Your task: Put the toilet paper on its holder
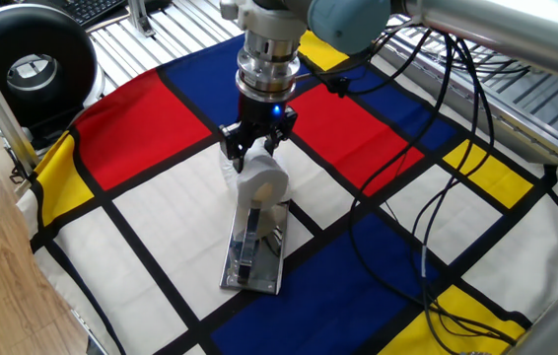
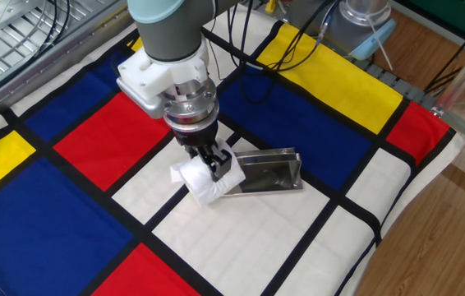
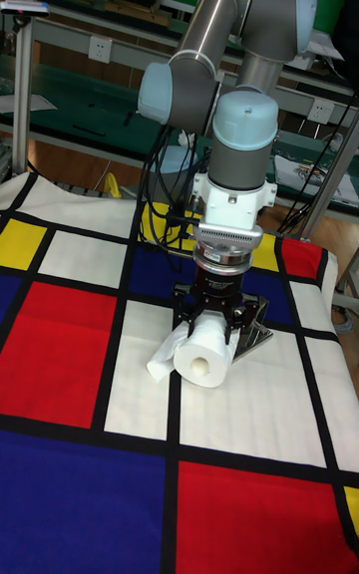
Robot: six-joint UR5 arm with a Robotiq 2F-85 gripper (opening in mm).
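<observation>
The gripper (image 3: 214,323) clasps the toilet paper (image 3: 204,357); the roll's axis lies level, in line with the holder (image 1: 255,247).

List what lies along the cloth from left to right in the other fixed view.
Toilet paper held in the hand → holder.

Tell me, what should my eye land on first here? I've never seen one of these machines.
First comes the big grey and blue arm, reaching down over the table's cloth of red, blue, yellow and white blocks. Its tool is closed on a white roll of toilet paper, held low over a white block with a loose sheet trailing to one side. Right beside the roll lies a shiny metal holder, flat on the cloth.
</observation>
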